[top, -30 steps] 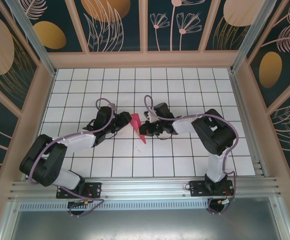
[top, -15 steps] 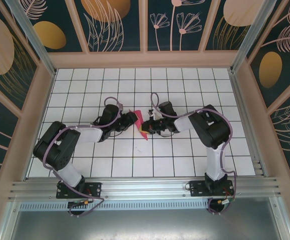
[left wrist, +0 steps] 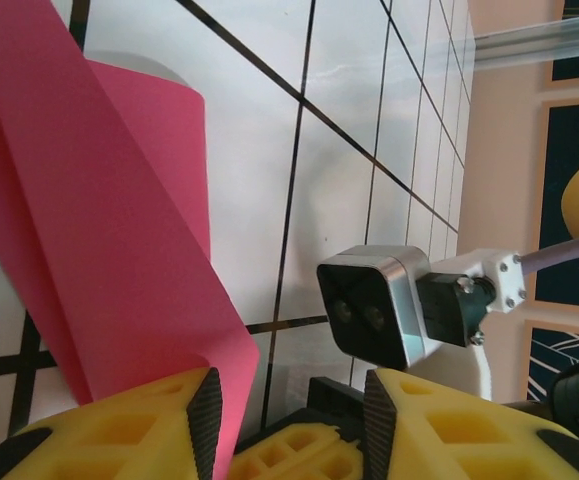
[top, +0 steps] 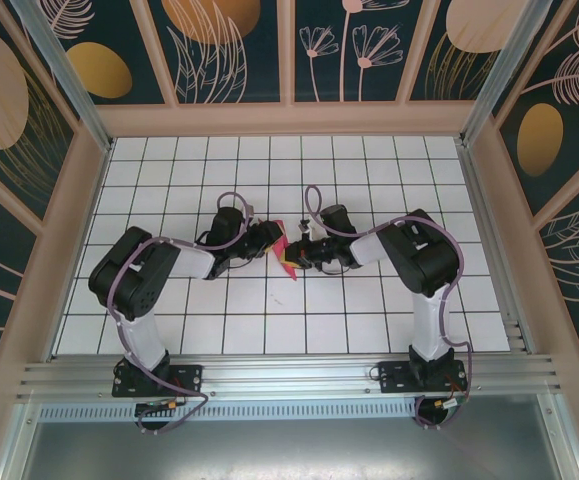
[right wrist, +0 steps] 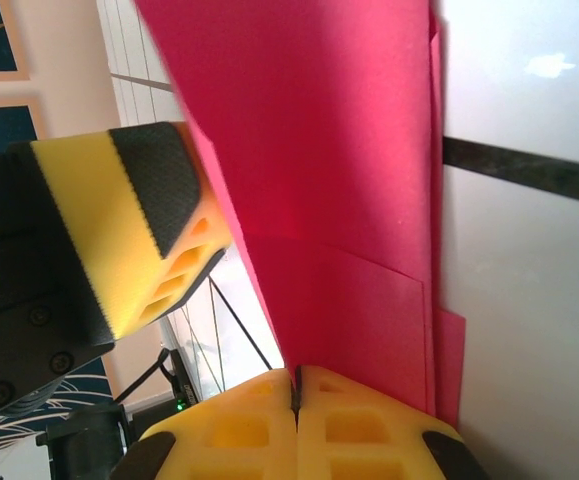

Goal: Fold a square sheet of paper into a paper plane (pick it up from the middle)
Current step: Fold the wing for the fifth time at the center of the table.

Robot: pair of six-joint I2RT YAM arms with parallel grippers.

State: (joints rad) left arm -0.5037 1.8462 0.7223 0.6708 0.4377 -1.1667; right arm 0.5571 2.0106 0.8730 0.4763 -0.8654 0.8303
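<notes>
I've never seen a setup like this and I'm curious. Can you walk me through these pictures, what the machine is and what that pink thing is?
These are two small robot arms bolted at the near edge of a white tiled table. Each ends in a two-finger gripper with yellow fingers. The wide picture looks down from above and behind the arms. The two close-ups come from a camera on each wrist. Between the arms is a folded pink paper, the one loose thing I can see on the table. The right gripper is shut on it, pinching one end. The left gripper has its jaws apart, with an edge of the paper lying between them.
</notes>
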